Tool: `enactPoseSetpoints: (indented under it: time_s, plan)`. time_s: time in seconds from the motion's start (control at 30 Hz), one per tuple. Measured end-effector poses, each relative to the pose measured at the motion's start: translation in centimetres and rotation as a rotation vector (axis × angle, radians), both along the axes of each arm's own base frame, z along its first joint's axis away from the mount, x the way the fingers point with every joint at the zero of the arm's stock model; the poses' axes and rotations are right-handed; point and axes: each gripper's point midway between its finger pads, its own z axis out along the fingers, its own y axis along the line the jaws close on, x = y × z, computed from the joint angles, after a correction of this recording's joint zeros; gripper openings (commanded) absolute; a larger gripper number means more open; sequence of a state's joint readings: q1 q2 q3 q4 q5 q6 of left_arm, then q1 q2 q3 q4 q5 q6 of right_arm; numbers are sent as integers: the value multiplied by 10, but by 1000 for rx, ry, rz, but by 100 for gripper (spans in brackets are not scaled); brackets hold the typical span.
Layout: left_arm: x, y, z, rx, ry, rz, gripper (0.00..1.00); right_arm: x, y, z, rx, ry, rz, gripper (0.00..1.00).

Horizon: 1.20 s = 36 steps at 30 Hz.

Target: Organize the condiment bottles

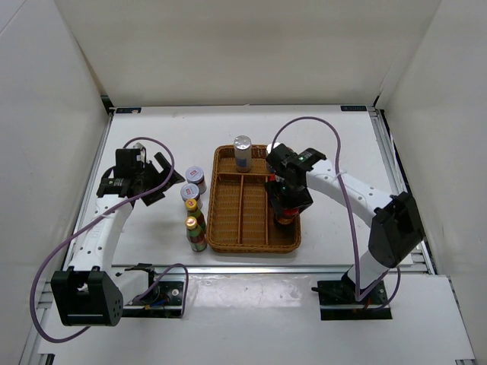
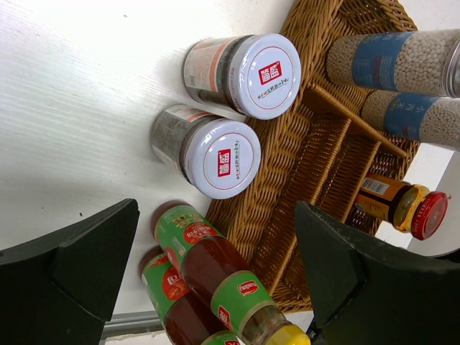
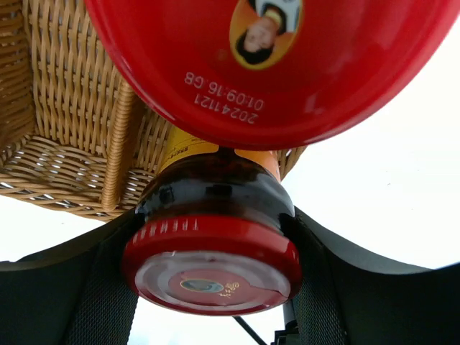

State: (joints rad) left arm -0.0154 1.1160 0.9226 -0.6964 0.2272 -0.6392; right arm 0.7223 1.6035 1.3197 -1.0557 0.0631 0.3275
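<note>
My right gripper (image 1: pixel 288 202) is shut on a dark bottle with a wide red cap (image 3: pixel 215 237), its fingers (image 3: pixel 100 295) pressing the neck just under the cap, over the right compartment of the wicker tray (image 1: pixel 228 228). A second red cap (image 3: pixel 266 65) looms right beside it. A silver-capped cylinder (image 1: pixel 243 152) stands in the tray's back section; the left wrist view shows two such cylinders (image 2: pixel 402 61). Two grey-lidded jars (image 1: pixel 195 177) and two slim green yellow-capped bottles (image 1: pixel 195 232) stand on the table left of the tray. My left gripper (image 1: pixel 156 179) hangs open beside them, holding nothing.
The tray's middle compartments (image 2: pixel 327 154) are separated by wicker dividers. White walls enclose the table on three sides. The right arm's cable (image 1: pixel 346 190) arcs over the table's right half. A metal rail (image 1: pixel 251 268) runs along the near edge.
</note>
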Motion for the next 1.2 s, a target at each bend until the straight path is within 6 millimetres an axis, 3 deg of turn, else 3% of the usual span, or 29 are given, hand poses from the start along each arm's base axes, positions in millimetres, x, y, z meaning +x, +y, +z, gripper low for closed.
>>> enactPoseSetpoints:
  time_s: [0.13, 0.17, 0.2, 0.27, 0.3, 0.47, 0.57, 0.67, 0.87, 1.07, 1.2]
  plan:
    - [0, 0, 0, 1, -1, -2, 100, 4, -2, 3, 0, -27, 2, 0]
    - [0, 0, 0, 1, -1, -2, 100, 4, -2, 4, 3, -33, 4, 8]
    - [0, 0, 0, 1, -1, -2, 100, 4, -3, 5, 6, -37, 6, 31]
    - [0, 0, 0, 2, -1, -3, 100, 3, -4, 5, 5, -36, 10, 49]
    - [0, 0, 0, 3, -1, -5, 100, 2, -4, 4, 4, -34, 12, 64]
    - [0, 0, 0, 7, -2, -9, 100, -2, -6, 1, 1, -18, 15, 77]
    - [1, 2, 3, 29, -14, -22, 100, -4, -10, 3, -16, -16, 3, 100]
    - [7, 5, 19, 60, -62, -44, 100, -7, -18, 13, -24, -40, -12, 100]
    - [14, 4, 81, 138, -253, -115, 100, -5, -35, 39, -23, -144, -63, 100]
    - [-28, -15, 138, 226, -513, -261, 100, -5, -45, 49, -31, -183, -83, 100]
    - [-54, -12, 149, 249, -595, -267, 100, -11, -46, 55, -7, -183, -95, 100]
